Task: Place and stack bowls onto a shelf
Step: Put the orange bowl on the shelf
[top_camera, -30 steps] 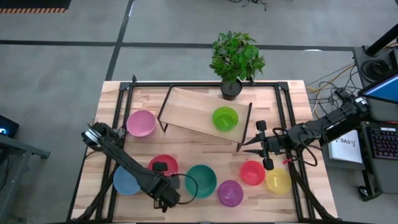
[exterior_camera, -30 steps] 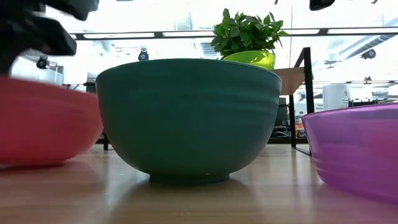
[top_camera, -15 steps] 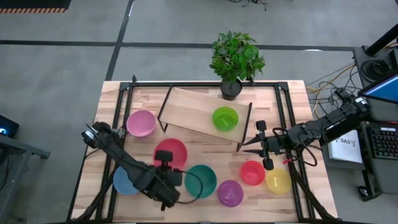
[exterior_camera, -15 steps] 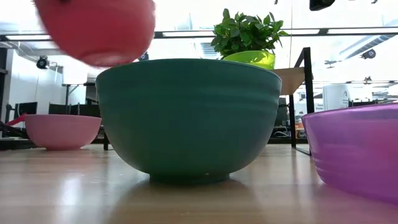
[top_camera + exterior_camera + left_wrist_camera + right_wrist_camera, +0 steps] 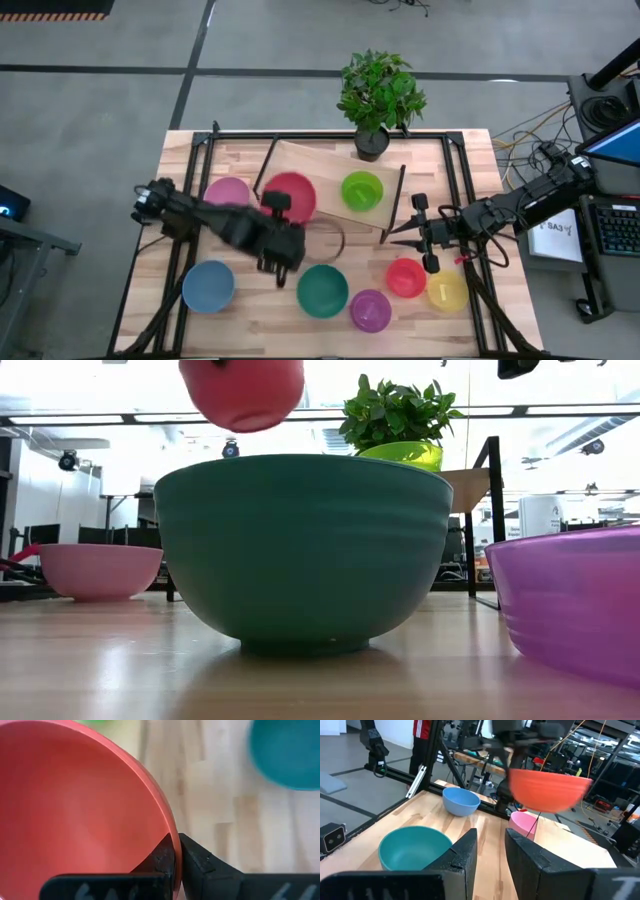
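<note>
The left jaws (image 5: 176,854) are clenched on the rim of the red bowl (image 5: 289,196), one finger inside the lip and one outside, as the left wrist view shows plainly. In the last second that bowl has gone from resting on the desk (image 5: 330,238) among the others to hanging in the air; the view from above now has it over the near left part of the shelf (image 5: 310,165), and the level view shows it well above the teal bowl (image 5: 302,545). The lime green bowl (image 5: 362,190) already sits on the shelf's right half, so the red one looks to be the second to go up, either set down beside the green or stacked into it; the carry seems nearly over and the lowering is what remains. The pink bowl (image 5: 228,190) stands on the desk just left of the shelf, partly hidden by the left arm, and the blue bowl (image 5: 208,286), purple bowl (image 5: 371,310), orange bowl (image 5: 406,277) and yellow bowl (image 5: 447,291) wait along the near side. The right jaws (image 5: 398,232) have not moved; they hover released just right of the shelf's leg
</note>
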`<state>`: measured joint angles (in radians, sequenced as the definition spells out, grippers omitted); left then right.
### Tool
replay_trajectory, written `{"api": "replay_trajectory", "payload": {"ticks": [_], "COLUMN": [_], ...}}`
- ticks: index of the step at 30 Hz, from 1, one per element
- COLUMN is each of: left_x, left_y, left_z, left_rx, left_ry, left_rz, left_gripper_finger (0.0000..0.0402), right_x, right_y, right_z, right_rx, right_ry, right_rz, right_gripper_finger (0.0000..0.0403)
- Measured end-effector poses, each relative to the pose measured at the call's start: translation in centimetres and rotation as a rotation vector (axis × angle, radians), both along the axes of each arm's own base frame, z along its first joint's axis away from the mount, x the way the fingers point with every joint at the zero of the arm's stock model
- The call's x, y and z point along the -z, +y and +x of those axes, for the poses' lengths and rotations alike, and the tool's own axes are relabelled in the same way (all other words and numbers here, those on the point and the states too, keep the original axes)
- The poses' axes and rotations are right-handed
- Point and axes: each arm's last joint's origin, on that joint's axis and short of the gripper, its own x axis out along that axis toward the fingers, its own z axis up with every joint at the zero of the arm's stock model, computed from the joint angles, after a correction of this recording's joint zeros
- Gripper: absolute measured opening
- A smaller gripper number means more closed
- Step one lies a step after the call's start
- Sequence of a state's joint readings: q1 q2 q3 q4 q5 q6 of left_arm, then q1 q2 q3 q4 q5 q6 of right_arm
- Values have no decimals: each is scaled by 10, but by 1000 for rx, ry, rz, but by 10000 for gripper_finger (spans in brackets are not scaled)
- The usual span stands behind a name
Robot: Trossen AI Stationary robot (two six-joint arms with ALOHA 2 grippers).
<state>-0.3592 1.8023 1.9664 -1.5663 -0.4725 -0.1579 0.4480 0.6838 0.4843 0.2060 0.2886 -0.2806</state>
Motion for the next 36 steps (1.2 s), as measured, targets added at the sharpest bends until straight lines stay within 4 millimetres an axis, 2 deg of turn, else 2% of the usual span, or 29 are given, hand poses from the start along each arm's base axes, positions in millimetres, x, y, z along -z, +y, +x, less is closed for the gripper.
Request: {"api": "replay_trajectory", "payload": {"ticks": [5,10,17,21,36], "left_x": [0,1,5,9,38], "left_y": [46,90,133,143,143], "left_z": [14,26,29,29,31], "left_rx": [-21,-31,-71,-100,-118], "left_ry": [34,26,13,26,95], "left_rz": [12,-76,-201,-202,-209], "left_gripper_finger": [0,0,0,0,0], "right_x": [0,3,4,5,6], "right_y": [0,0,0,0,-1], "right_z": [0,0,0,0,-1], "right_rx": [0,4,6,8,9], "right_ry": [2,30,43,55,71], "right_rz": [2,13,29,38,43], "right_gripper_finger": [91,91,91,91,91]}}
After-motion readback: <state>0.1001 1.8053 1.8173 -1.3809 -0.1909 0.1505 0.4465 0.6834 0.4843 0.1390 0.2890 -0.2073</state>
